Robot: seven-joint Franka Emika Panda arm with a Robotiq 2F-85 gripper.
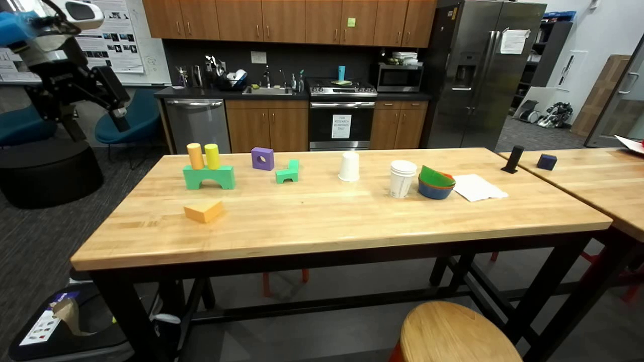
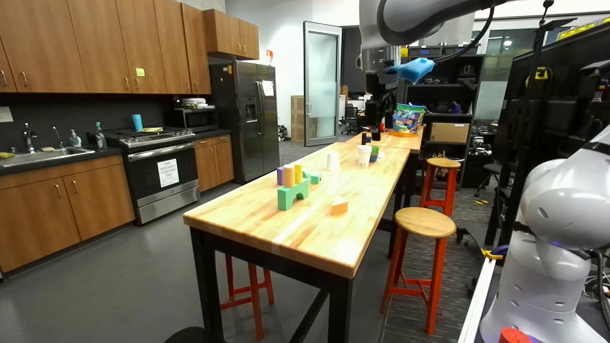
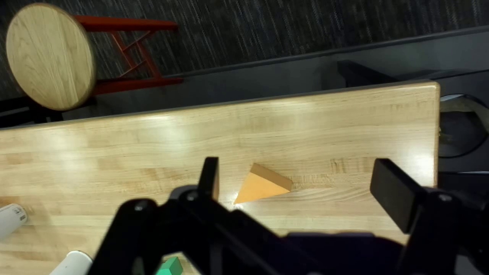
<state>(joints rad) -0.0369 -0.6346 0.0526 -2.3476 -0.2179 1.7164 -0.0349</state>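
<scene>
My gripper (image 3: 300, 183) stands open above the tabletop, with a wide gap and nothing held between its fingers. In the wrist view, an orange triangular block (image 3: 261, 188) shows in that gap; it lies flat on the table, well below. Both exterior views show the gripper (image 1: 98, 125) high up. A green arch block (image 1: 209, 177) bears an upright orange cylinder (image 1: 195, 156) and a yellow cylinder (image 1: 212, 157). Behind it are a purple block with a round hole (image 1: 262, 159) and a small green block (image 1: 287, 173). Part of a green block (image 3: 170, 266) shows under the gripper.
Farther along the wooden table (image 1: 302, 226) stand an upturned white cup (image 1: 349, 167), stacked white cups (image 1: 401, 180), nested bowls (image 1: 434, 188) and white paper (image 1: 478, 187). A second table (image 1: 598, 186) adjoins, holding a black stand (image 1: 513, 160). Stools (image 2: 424, 222) line one side.
</scene>
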